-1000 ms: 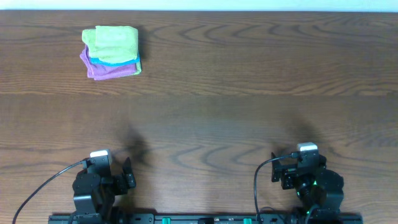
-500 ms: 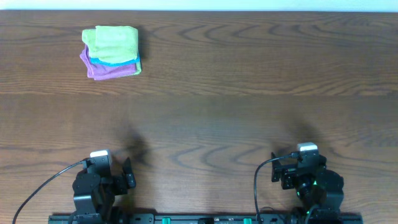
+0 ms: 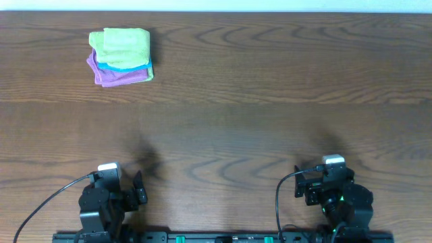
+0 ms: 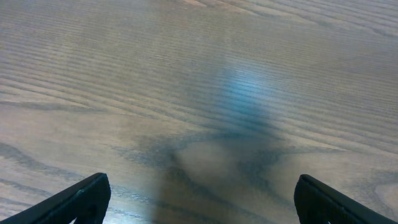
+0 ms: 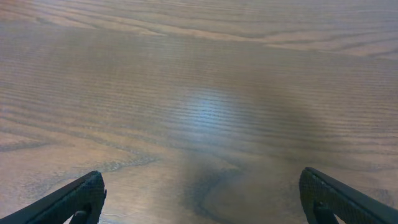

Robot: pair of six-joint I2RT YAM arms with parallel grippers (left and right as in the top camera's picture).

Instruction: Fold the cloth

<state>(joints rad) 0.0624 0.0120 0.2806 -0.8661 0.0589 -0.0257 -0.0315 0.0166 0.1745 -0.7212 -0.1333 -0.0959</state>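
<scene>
We see the cloth (image 3: pixel 125 44) lying folded on top of a blue cloth (image 3: pixel 123 67) and a purple cloth (image 3: pixel 113 77), near the far left corner of the dark wood-grain counter (image 3: pixel 270 101). A pale wall (image 3: pixel 216 5) runs behind the far edge. At the near edge, the left gripper (image 4: pixel 205 202) and right gripper (image 5: pixel 202 199) are spread wide, holding nothing.

- We find nothing changed since the earlier views.
- The cloth (image 3: pixel 123 44) at ten o'clock has not shifted.
- The left gripper (image 4: pixel 202 196) at seven o'clock and the right gripper (image 5: pixel 202 196) at five o'clock have not moved.
</scene>
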